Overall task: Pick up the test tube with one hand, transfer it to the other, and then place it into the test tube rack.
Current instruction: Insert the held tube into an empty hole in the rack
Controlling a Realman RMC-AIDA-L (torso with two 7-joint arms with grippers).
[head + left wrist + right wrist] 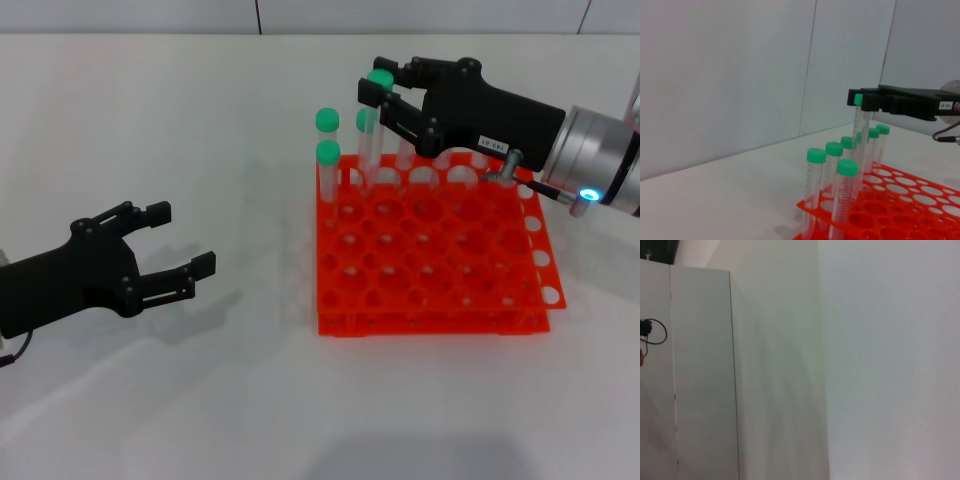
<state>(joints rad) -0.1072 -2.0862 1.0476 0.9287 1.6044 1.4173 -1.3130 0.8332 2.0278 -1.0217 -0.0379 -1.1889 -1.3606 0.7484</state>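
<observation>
Placement step: right claw (378,92) is gripping the test tube (373,135) by its cap, upright over the rack (435,300) far corner. Next: lowering into a hole. Left claw (178,240) is idling wide open.

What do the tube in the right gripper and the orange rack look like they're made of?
The test tube held by the right gripper looks like clear plastic, since the wall shows through it, with an opaque matte green cap. The test tube rack seems glossy moulded orange-red plastic, with highlights on its hole rims.
</observation>
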